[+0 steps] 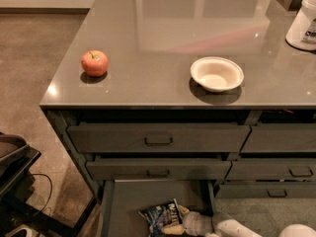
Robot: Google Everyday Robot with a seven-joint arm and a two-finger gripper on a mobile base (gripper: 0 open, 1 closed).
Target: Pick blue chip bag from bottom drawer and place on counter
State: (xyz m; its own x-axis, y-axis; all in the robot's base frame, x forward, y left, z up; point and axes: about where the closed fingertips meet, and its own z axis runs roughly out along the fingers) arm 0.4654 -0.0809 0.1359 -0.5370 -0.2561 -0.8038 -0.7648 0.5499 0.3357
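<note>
The bottom drawer (123,201) stands pulled open at the frame's lower edge, under two handled drawer fronts. The blue chip bag (159,216) lies on its grey floor, crinkled, with white lettering. My gripper (176,221) reaches in from the lower right on a white arm (232,226) and sits right at the bag's right side, its pale fingers against the foil. The glossy grey counter (148,48) spreads above the drawers.
A red apple (94,63) sits at the counter's left front. A white bowl (217,74) sits at centre right. A white container (303,21) stands at the far right. Dark equipment with a cable (15,177) stands on the floor at left.
</note>
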